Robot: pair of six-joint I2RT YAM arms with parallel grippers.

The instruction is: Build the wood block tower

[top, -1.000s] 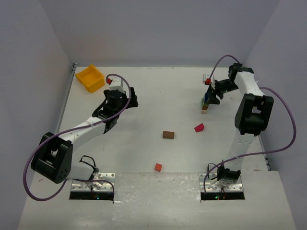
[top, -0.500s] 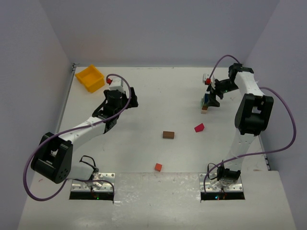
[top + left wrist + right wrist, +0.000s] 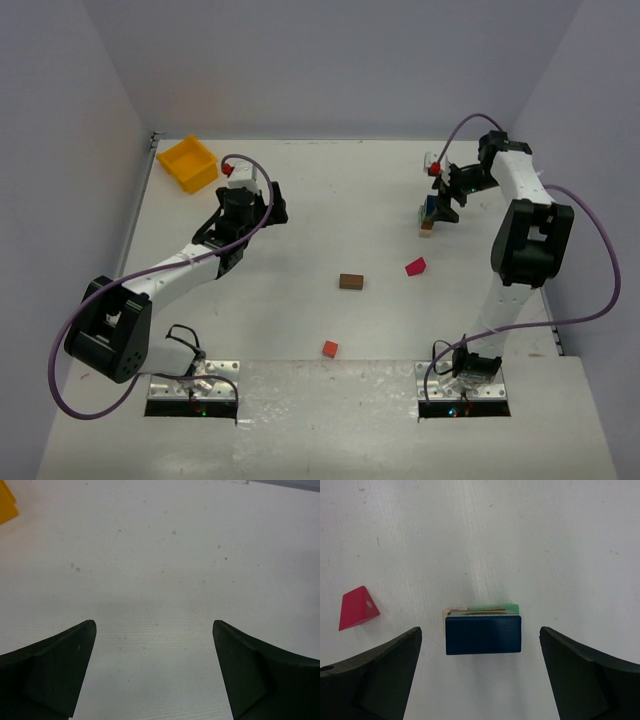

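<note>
The wood block tower stands at the right of the table. In the right wrist view I look down on it: a dark blue block lies on top, with a green edge and a pale edge showing beneath. My right gripper hovers over the tower, open and empty, its jaws wide on either side of the blue block. Loose on the table are a magenta block, also seen in the right wrist view, a brown block and an orange-red block. My left gripper is open and empty over bare table.
A yellow plastic bin sits at the far left corner; its corner shows in the left wrist view. Grey walls close in the table on three sides. Purple cables loop off both arms.
The right arm has shifted very slightly above the tower. The blocks and the left arm have not moved.
</note>
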